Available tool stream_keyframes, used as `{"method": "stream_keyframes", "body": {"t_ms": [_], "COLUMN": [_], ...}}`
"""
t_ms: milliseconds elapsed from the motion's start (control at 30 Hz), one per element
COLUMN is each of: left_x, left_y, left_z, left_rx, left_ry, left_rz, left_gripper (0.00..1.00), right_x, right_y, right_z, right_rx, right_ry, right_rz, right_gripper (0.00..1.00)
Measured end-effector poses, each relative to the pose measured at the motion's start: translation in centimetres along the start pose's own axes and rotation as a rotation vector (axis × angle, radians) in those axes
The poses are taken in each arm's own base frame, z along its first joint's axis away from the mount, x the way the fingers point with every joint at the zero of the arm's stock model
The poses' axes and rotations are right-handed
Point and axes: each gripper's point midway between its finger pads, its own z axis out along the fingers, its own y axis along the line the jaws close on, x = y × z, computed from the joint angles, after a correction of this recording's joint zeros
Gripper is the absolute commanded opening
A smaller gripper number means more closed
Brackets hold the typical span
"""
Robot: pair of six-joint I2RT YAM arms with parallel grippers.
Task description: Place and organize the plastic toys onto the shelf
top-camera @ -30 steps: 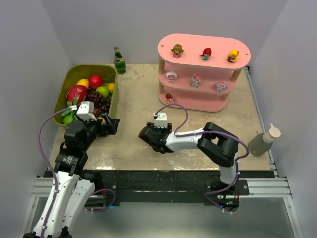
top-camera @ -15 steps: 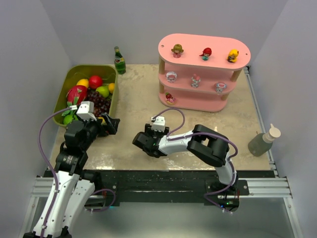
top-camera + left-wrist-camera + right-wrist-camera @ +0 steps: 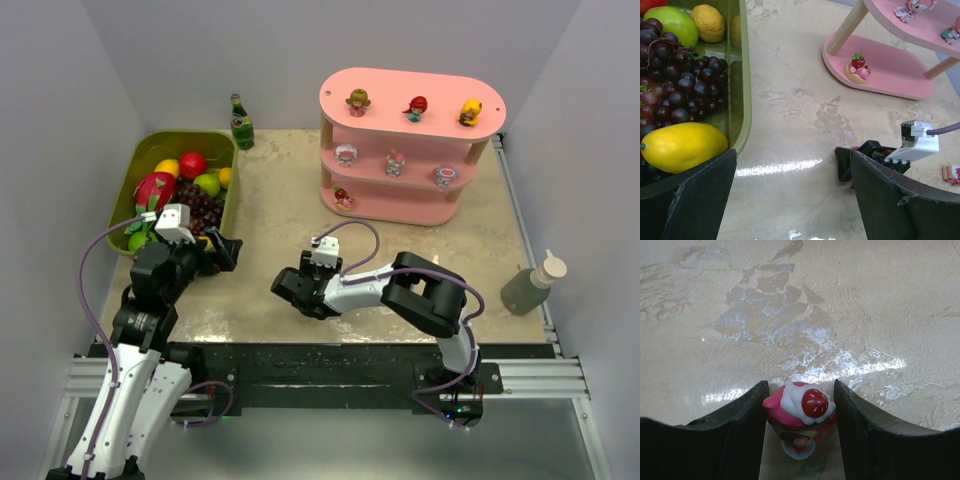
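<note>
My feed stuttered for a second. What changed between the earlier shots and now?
The right gripper turned a little in place, and its jaws narrowed around a pink-and-red figurine on the table. Whether it is gripped yet is unclear. The left gripper stayed open by the green bin, and the toys on the shelf did not move.

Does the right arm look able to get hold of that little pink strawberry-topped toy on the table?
Probably yes: the pink toy stands right between the fingers of the right gripper on the table, with nothing in the way.
</note>
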Motion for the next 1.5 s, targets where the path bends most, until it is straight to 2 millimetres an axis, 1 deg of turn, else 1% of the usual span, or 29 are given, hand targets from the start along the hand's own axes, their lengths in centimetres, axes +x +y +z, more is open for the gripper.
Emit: {"method": "stream_keyframes", "body": {"t_ms": [100,233,300,433,500,567,967,1100,1200,1400,1500], "left_x": [0.0,0.1,0.2,0.3,0.4,0.5,0.6,0.6,0.6,0.8,0.8], "left_y": [0.0,0.1,0.1,0.1,0.1,0.2,0.1,0.2,0.2,0.2,0.3], "left_z": [0.0,0.1,0.2,0.3,0.4,0.4,0.5,0.5,0.6,0.7,0.7], "left_rx": [-0.001,-0.003,-0.003,-0.004,-0.004,-0.005,-0.003,-0.004,-0.005,-0.008,-0.009], "left_ry": [0.002,0.007,0.01,0.017,0.023,0.027,0.031,0.032,0.034,0.041,0.044], "left_rz": [0.0,-0.001,-0.001,-0.002,-0.003,-0.003,-0.004,-0.004,-0.004,-0.005,-0.006], "left_gripper": [1.0,1.0,1.0,1.0,1.0,1.0,1.0,1.0,1.0,1.0,0.99], "right_x": [-0.4,-1.1,-1.8,-3.8,-4.7,-5.3,-8.5,-9.3,-10.0,-11.8,-12.2], "right_y": [0.0,-0.4,-1.5,-5.4,-6.7,-7.6,-11.2,-12.0,-12.3,-11.5,-11.3], "right_z": [0.0,0.3,1.1,3.9,5.1,6.0,9.8,10.6,11.0,11.6,11.7], "right_rx": [0.0,-0.002,0.002,0.077,0.109,0.129,0.169,0.177,0.181,0.164,0.154], "right_ry": [-0.008,0.0,0.01,0.006,0.004,0.003,-0.011,-0.014,-0.023,-0.056,-0.068], "right_rz": [0.007,0.029,0.045,0.067,0.067,0.063,-0.057,-0.095,-0.113,-0.107,-0.103], "right_gripper": [0.06,0.03,0.03,0.03,0.03,0.03,0.03,0.03,0.03,0.03,0.03]}}
